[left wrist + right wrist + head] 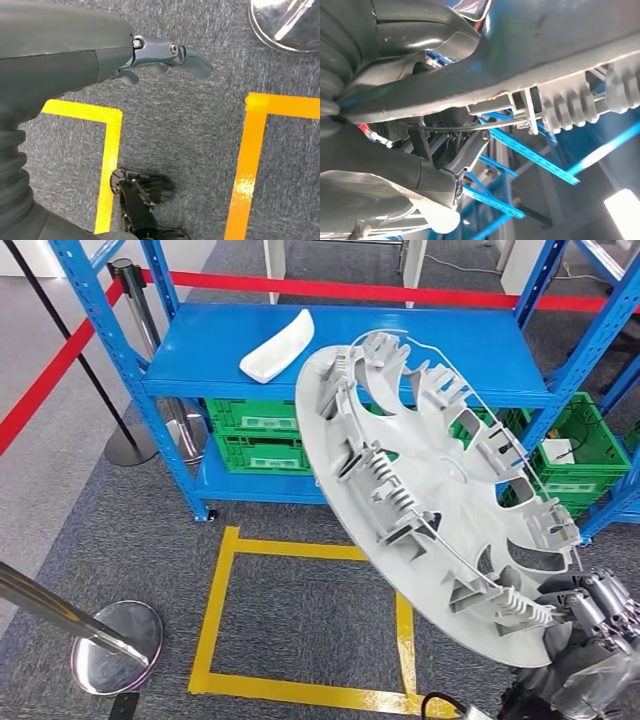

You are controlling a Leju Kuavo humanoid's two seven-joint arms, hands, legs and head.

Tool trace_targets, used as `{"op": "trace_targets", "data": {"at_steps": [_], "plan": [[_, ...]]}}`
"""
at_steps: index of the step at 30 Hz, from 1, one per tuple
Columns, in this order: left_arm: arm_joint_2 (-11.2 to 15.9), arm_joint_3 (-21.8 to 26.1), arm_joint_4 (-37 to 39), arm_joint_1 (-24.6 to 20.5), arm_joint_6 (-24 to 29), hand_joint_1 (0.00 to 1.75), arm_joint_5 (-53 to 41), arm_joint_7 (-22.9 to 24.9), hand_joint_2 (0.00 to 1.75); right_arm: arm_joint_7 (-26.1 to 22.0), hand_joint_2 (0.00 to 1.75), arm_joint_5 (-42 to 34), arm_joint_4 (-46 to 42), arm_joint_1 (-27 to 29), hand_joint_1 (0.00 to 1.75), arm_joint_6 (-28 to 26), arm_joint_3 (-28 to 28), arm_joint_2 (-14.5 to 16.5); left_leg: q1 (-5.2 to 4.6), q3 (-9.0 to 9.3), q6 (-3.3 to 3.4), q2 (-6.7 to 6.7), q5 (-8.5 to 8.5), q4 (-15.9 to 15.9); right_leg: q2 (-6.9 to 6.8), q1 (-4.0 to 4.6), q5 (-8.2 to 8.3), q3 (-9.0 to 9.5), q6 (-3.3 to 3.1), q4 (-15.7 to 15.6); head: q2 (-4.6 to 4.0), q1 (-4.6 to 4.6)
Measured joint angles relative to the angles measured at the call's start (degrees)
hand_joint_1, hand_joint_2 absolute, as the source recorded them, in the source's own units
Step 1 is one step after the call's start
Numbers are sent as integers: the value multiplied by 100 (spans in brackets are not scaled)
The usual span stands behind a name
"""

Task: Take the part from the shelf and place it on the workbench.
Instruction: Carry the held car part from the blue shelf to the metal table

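Part: a big round grey wheel cover is held up in the air in front of the blue shelf. It is tilted, and its ribbed back side is turned to the head view. A thin wire ring is seen running around its back.
Where the part is: it is off the shelf, between the shelf and the robot, above the grey carpet. Its low edge is down by the right hand.
Right hand: the right hand is pinched on the low edge of the wheel cover. In the right wrist view the thumb is pressed on one side of the rim and the dark fingers are hooked on the other side.
Left hand: the left hand is hung over the carpet with nothing in it. Its fingers are stretched out, a little apart.
Shelf: a small white curved piece is left lying on the top board of the shelf. Green crates are kept under that board.
Floor: a square of yellow tape is stuck on the carpet in front of the shelf. A shiny post base is stood beside the tape, and a red belt is stretched behind the shelf.
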Motion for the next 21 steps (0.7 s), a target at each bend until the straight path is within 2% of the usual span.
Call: {"op": "trace_targets", "data": {"at_steps": [1, 2, 3, 4, 5, 6, 7, 8, 9, 10, 11, 12, 13, 14, 15, 16, 17, 18, 19, 21], "plan": [[-6, 0, 0, 1, 0, 0, -2, 1, 175, -4, 175, -3, -3, 4, 175, 0, -3, 0, 3, -55, 49, 13, 52, -1, 8, -8, 5, -24, 37, 11, 0, -3], [-9, 0, 0, -2, 0, 0, -2, 1, 175, -9, 175, -7, -4, 7, 175, 0, -4, 0, 9, -115, 103, 25, 113, -7, 22, -15, -83, -65, 75, 65, 0, 4], [-10, 0, -2, -6, 1, 0, -2, 2, 175, -16, 175, -10, -6, 9, 175, 0, -7, 0, 18, -185, 149, 39, 181, -18, 39, -21, -276, -134, 108, 203, 0, 12], [-10, 0, -3, -11, 1, 0, -2, 2, 175, -23, 175, -14, -6, 10, 175, 0, -9, 0, 24, -265, 183, 52, 253, -22, 55, -31, -567, -222, 135, 458, 0, 21], [-6, 0, -5, -14, 2, 0, -2, 3, 175, -31, 175, -19, -6, 10, 175, 0, -10, 0, 20, -357, 203, 56, 327, -20, 63, -36, -867, -319, 158, 801, 0, 33], [-3, 0, -7, -13, 2, 0, -3, 3, 175, -39, 175, -25, -6, 11, 175, 1, -12, 0, 15, -456, 209, 61, 406, -17, 66, -41, -1086, -395, 173, 1166, 0, 37], [-3, 0, -7, -13, 0, 0, -5, 3, 175, -46, 175, -33, -6, 13, 175, 2, -14, 0, 10, -564, 206, 64, 490, -12, 67, -44, -1167, -412, 184, 1462, 0, 39], [-4, 0, -7, -12, -1, 0, -7, 3, 175, -56, 175, -43, -6, 14, 175, 3, -18, 0, 6, -671, 199, 67, 570, -6, 67, -45, -1098, -357, 185, 1604, 0, 40], [-5, 0, -7, -12, -2, 0, -9, 3, 175, -68, 175, -52, -6, 14, 175, 5, -22, 0, 4, -773, 188, 69, 648, 0, 68, -46, -931, -211, 178, 1561, 0, 40], [-6, 0, -7, -13, -2, 0, -11, 3, 175, -80, 175, -57, -6, 13, 175, 8, -27, 0, 3, -863, 172, 68, 725, 6, 68, -45, -748, 43, 160, 1315, 0, 41], [-7, 1, -7, -16, -2, 0, -12, 3, 175, -93, 175, -62, -7, 11, 175, 10, -31, 0, -2, -936, 153, 67, 797, 13, 70, -41, -660, 389, 132, 902, 1, 39], [-9, 1, -7, -18, -2, 0, -13, 3, 175, -104, 175, -64, -11, 6, 175, 14, -35, 1, -10, -995, 130, 64, 867, 22, 71, -33, -672, 778, 98, 385, 1, 39], [-10, 2, -7, -21, -2, 0, -17, 3, 175, -115, 175, -67, -15, 5, 175, 17, -39, 3, -16, -1033, 103, 61, 942, 22, 72, -23, -739, 1069, 70, -46, 1, 36], [-11, 2, -7, -22, -2, 0, -24, 3, 175, -125, 175, -73, -20, 6, 175, 20, -44, 6, -16, -1058, 72, 60, 1016, 11, 75, -8, -815, 1240, 45, -336, 1, 41], [-12, 1, -7, -20, -2, 0, -31, 3, 175, -135, 175, -79, -25, 8, 175, 23, -49, 9, -12, -1072, 38, 59, 1092, -11, 76, 7, -831, 1282, 21, -467, 0, 44], [-9, 1, -7, -16, -2, 0, -37, 2, 175, -142, 175, -86, -26, 10, 175, 25, -54, 12, -1, -1084, 0, 56, 1147, -37, 71, 4, -784, 1218, -7, -463, 0, 44], [-5, 1, -7, -8, -2, 0, -40, 2, 175, -147, 175, -92, -28, 9, 175, 28, -60, 15, 10, -1106, -39, 51, 1096, -23, 62, 0, -718, 1158, -49, -461, 0, 47], [-1, 2, -7, 2, -2, 0, -42, 2, 175, -149, 175, -96, -28, 8, 175, 31, -65, 18, 17, -1145, -74, 45, 922, 81, 51, -7, -642, 1089, -96, -461, 0, 34], [3, 2, -7, 10, -3, 0, -44, 2, 175, -150, 175, -100, -28, 7, 175, 34, -72, 23, 24, -1202, -105, 39, 632, 309, 39, -18, -562, 1008, -133, -463, 0, 24], [3, 2, -7, 17, -4, 0, -47, 1, 175, -152, 175, -108, -28, 8, 175, 39, -87, 31, 31, -1331, -148, 36, 0, 1056, 29, -10, -413, 826, -170, -440, 0, 8]]}}
